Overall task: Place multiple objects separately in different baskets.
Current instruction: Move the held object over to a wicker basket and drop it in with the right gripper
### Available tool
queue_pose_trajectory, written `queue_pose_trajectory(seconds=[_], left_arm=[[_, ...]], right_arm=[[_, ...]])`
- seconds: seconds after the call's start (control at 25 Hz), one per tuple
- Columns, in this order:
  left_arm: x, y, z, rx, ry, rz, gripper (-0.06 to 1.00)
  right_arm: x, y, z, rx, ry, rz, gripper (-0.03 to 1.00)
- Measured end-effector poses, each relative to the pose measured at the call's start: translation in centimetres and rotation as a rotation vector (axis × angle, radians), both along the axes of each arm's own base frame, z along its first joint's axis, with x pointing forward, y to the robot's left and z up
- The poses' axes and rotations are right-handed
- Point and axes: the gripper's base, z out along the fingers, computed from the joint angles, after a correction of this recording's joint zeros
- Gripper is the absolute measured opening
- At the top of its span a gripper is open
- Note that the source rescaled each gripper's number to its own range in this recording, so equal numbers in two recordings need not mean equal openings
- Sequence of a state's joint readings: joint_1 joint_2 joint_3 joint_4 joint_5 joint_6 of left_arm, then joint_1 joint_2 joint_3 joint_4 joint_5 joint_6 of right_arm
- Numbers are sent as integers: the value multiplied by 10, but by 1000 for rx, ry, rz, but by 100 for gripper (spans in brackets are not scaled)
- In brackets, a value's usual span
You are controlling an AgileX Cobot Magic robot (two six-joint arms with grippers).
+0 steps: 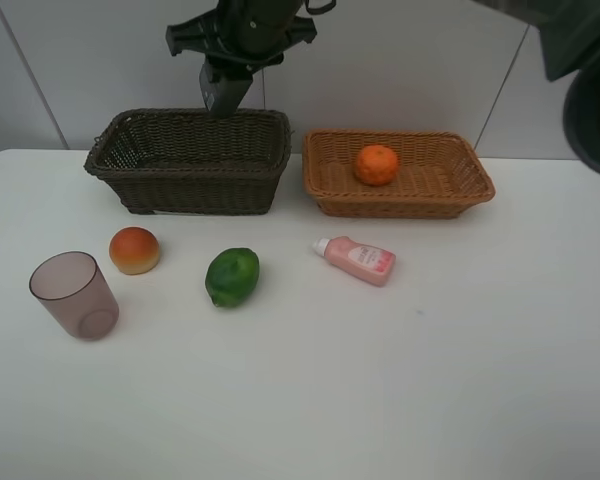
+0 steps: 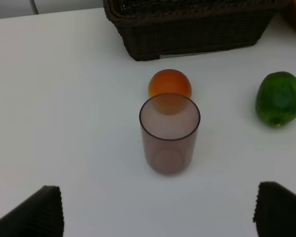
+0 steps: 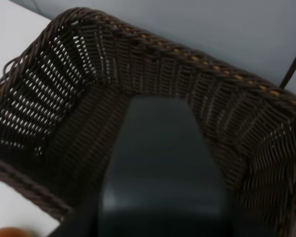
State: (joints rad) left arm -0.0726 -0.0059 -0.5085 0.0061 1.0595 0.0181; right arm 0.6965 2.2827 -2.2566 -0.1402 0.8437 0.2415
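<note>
A: Where is the black bottle [image 1: 223, 97] right now?

B: It is hanging from the right gripper [image 1: 230, 65], which is clenching it above the dark basket [image 1: 185, 180], at about eleven o'clock on the desk [image 1: 460, 380] in the high view. It is not yet resting inside.

A: What is worrying you?

B: From the high camera, the bottle is hovering close over the far rim. Released from there, I judge it could clip the wicker edge and tumble behind the basket, or bounce on landing.

A: Is the right wrist camera agreeing?

B: It is showing what the high view is hiding: the black bottle [image 3: 163, 163] is pointing down into the woven well, with walls around it. It is also blocking much of the floor, so I cannot tell what is lying beneath.

A: And the other arm?

B: The left gripper [image 2: 160, 212] is not appearing in the high view. Its own camera is showing it released, jaws spread wide, facing the purplish cup [image 2: 169, 133]. There the red-orange fruit [image 2: 169, 88] is looking tucked right behind the cup. The high view is showing them apart, the fruit at roughly two o'clock from the cup. A clumsy approach could knock the light cup over or into the fruit.

A: The rest?

B: The orange [image 1: 376, 164] is lying in the light basket [image 1: 477, 186]. The lime [image 1: 232, 276] and pink bottle [image 1: 357, 259] are waiting on the desk.
</note>
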Motion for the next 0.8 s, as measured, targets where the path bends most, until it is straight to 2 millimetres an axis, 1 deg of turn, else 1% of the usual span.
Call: queue_pose_trajectory(seconds=[0.28, 0.4, 0.52, 0.72, 0.8], left_arm=[[0, 0, 0, 0, 0, 0, 100], [0, 0, 0, 0, 0, 0, 100], [0, 0, 0, 0, 0, 0, 100], [0, 0, 0, 0, 0, 0, 100], [0, 0, 0, 0, 0, 0, 100]], right_arm=[[25, 13, -50, 43, -55, 12, 0], [30, 18, -74, 41, -49, 18, 0], [33, 20, -93, 30, -32, 20, 0], [35, 22, -110, 13, -10, 20, 0], [35, 22, -114, 11, -8, 21, 0]])
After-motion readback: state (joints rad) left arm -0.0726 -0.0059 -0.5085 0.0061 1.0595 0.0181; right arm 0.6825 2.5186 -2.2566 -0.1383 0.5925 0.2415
